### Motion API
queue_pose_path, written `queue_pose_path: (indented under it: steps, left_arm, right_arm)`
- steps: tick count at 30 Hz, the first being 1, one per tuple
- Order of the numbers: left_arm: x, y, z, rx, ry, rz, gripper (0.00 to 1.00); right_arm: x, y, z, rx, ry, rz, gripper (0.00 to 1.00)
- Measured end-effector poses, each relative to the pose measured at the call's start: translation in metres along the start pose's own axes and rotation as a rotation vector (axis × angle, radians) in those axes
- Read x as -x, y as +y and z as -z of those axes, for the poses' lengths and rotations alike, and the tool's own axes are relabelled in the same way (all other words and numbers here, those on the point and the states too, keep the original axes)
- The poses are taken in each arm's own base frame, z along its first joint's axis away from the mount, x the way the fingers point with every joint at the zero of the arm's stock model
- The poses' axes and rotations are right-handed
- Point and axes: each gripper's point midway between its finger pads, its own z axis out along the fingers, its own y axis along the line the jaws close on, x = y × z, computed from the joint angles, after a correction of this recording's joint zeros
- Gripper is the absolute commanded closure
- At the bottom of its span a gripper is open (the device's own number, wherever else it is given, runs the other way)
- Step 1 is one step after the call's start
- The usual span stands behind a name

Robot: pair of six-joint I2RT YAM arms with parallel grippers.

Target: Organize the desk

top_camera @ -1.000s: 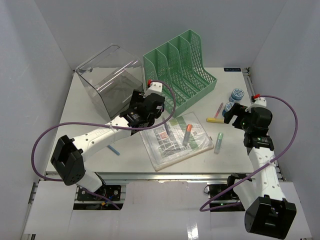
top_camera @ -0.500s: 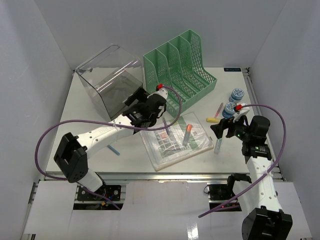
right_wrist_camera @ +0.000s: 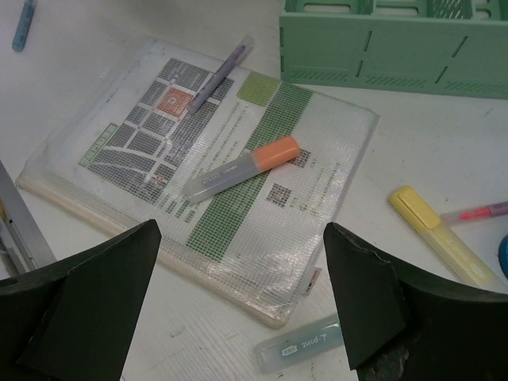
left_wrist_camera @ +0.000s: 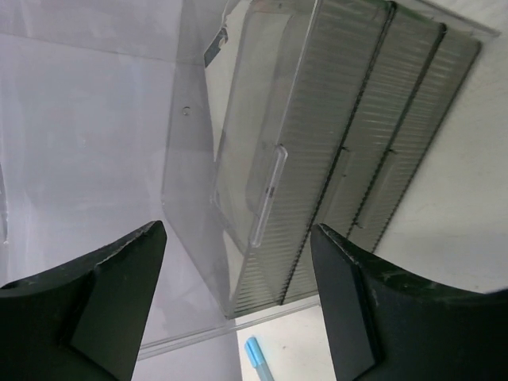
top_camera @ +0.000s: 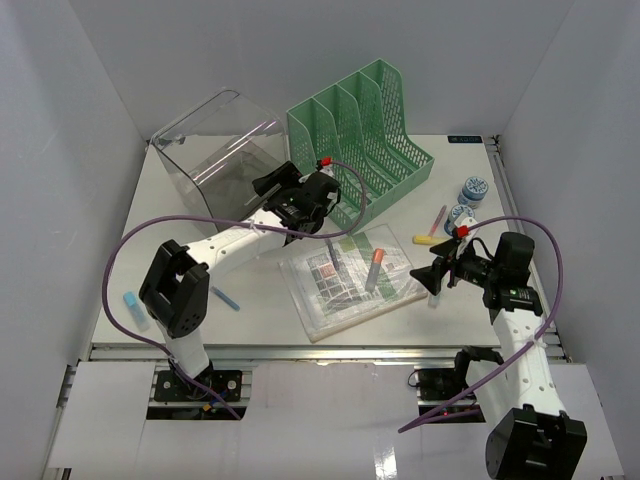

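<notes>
Right now we see the desk (top_camera: pixel 260 312) as the broad white tabletop filling the middle of the overhead view, its metal rail running along the near edge above the arm bases. Our left gripper (left_wrist_camera: pixel 237 228) hangs just beside the clear bin (top_camera: pixel 215 150) at the far left of the desk, and its jaws stand wide with nothing between them. Our right gripper (right_wrist_camera: pixel 242 228) hovers at the right edge of the mesh pouch (right_wrist_camera: pixel 151 163), its jaws also spread wide and empty. On the pouch we find an orange-capped highlighter (right_wrist_camera: pixel 242 168) and, farther in, a purple pen (right_wrist_camera: pixel 218 75). A pale green highlighter (right_wrist_camera: pixel 302 343) lies on the desk just beside the pouch's near right corner. A yellow highlighter (right_wrist_camera: pixel 436 234) and a pink pen (right_wrist_camera: pixel 476 213) lie to the right, apart from the pouch. Behind it stands the green file rack (top_camera: pixel 365 140). A blue pen (top_camera: pixel 225 298) lies on the desk left of the pouch.
</notes>
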Motion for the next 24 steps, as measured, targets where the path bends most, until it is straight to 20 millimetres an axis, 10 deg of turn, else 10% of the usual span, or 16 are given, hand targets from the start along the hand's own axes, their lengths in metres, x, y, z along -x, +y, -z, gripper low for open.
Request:
queue_pose_path:
  steps: [6,24]
  left_arm:
    - [-0.008,0.007,-0.01,0.033,0.026,0.011,0.43]
    - [-0.02,-0.012,-0.037,0.059,0.04,0.015,0.56]
  right_arm:
    - [0.01,0.008,0.002,0.029,-0.037,0.059,0.1]
    - [0.008,0.01,0.0,0.053,-0.036,0.041,0.1]
